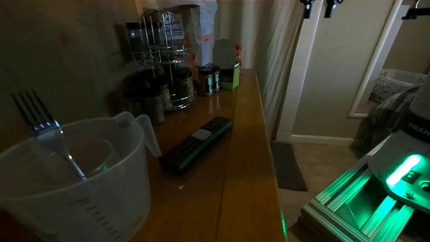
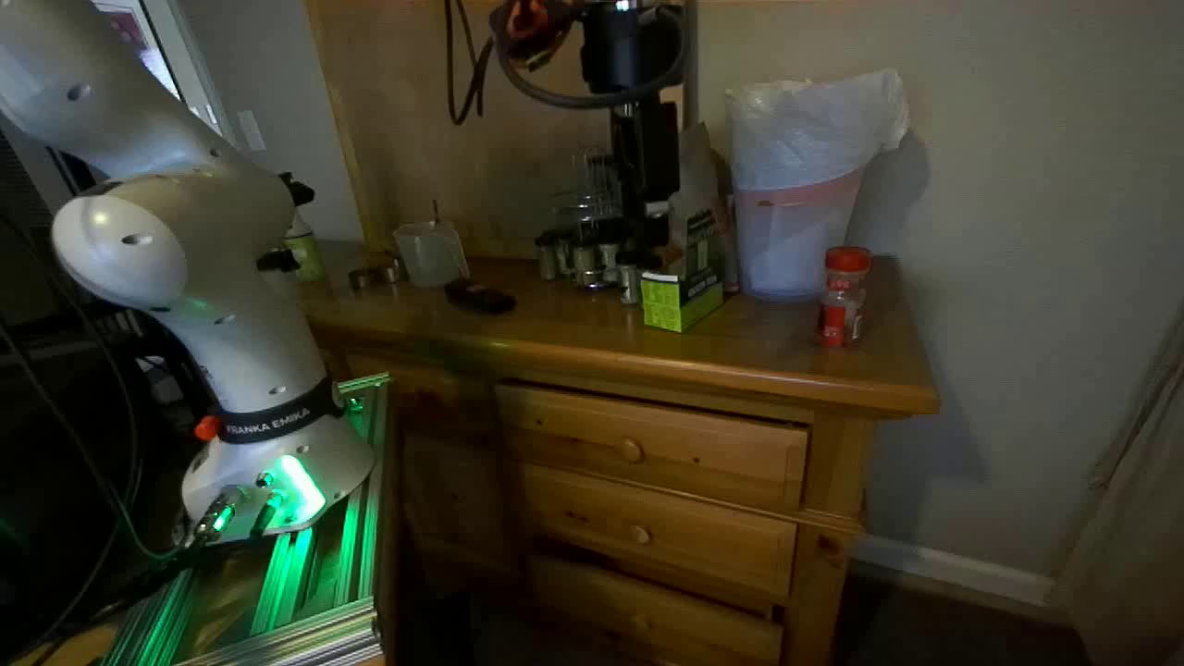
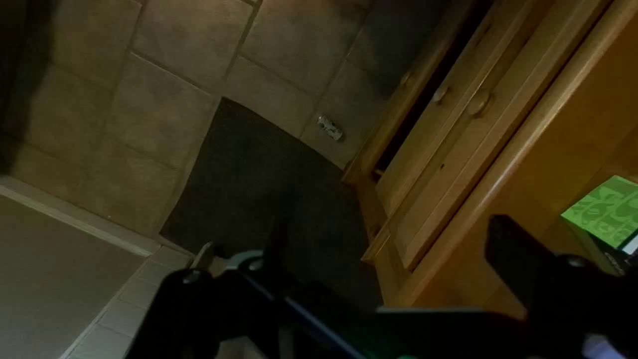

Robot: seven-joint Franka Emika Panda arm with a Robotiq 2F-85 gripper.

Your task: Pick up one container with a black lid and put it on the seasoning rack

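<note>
High by the dresser edge [image 3: 518,169], the pincer [image 1: 317,16] hangs spread.

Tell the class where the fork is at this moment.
In both exterior views, left of centre, the metal fork sticks up out of the translucent plastic measuring jug, with the black keypad handset to the jug's right on the wooden dresser top.

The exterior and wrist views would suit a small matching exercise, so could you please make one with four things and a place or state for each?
Things
1. gripper
2. fork
3. remote
4. rack

Places or states
A. leaning in the jug
B. tiered and made of wire
C. open and holding nothing
D. lying flat on the dresser

Right pairs: 1-C, 2-A, 3-D, 4-B
</note>
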